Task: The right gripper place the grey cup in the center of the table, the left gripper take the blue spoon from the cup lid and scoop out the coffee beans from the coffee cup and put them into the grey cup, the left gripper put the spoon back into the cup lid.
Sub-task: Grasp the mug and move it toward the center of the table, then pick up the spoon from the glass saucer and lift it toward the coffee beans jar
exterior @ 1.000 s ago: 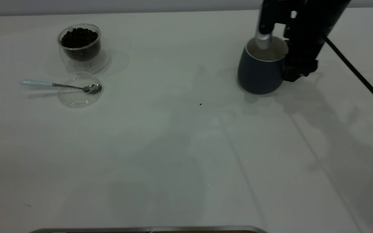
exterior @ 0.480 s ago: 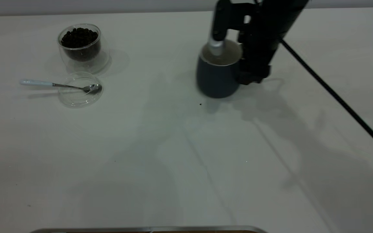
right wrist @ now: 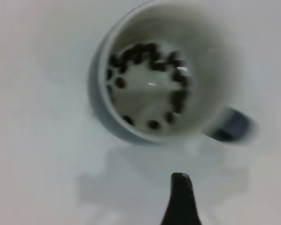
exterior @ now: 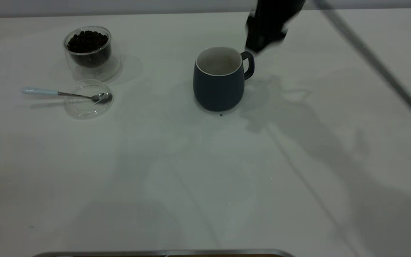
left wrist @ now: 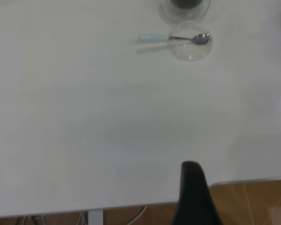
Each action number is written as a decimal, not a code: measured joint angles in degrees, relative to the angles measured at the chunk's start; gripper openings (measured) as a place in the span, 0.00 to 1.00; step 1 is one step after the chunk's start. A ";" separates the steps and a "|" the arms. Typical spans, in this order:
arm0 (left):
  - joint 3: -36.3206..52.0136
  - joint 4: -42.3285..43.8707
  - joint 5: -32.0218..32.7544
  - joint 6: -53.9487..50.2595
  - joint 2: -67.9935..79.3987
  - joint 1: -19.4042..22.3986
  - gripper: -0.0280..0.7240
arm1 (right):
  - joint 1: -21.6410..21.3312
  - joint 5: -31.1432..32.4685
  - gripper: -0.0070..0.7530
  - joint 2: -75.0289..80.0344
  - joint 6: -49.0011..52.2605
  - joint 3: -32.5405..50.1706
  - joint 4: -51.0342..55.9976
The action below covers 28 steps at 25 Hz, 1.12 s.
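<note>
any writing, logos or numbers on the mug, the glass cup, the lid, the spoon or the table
None can be read in any view.
Dark blue-grey ceramic mug: plain outside, white inside, no print.
Clear glass cup of coffee beans: no marking shows.
Flat clear glass lid: none.
Teaspoon with pale blue handle: none shows.
White table: only tiny dark specks, no signs.

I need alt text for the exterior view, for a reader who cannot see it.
A grey cup stands alone near the table centre, the right tool raised just behind its handle. At far left, a glass coffee cup of beans; in front of it, a blue spoon resting on a clear lid.
</note>
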 joint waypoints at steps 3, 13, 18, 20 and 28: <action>0.00 0.00 0.00 0.00 0.00 0.00 0.81 | -1.68 8.99 0.82 -7.95 7.68 0.00 -2.28; 0.00 0.00 0.00 0.00 0.00 0.00 0.81 | -3.97 36.71 0.82 -33.93 28.65 0.00 -8.70; 0.00 0.00 0.00 0.00 0.00 0.00 0.81 | -3.97 43.39 0.81 -41.46 32.03 0.88 -9.02; 0.00 0.00 0.00 0.00 0.00 0.00 0.81 | -3.97 43.59 0.81 -45.60 31.95 3.30 -8.58; 0.00 0.00 0.00 -0.14 0.00 0.00 0.81 | -3.97 43.83 0.80 -66.65 31.12 21.67 -8.23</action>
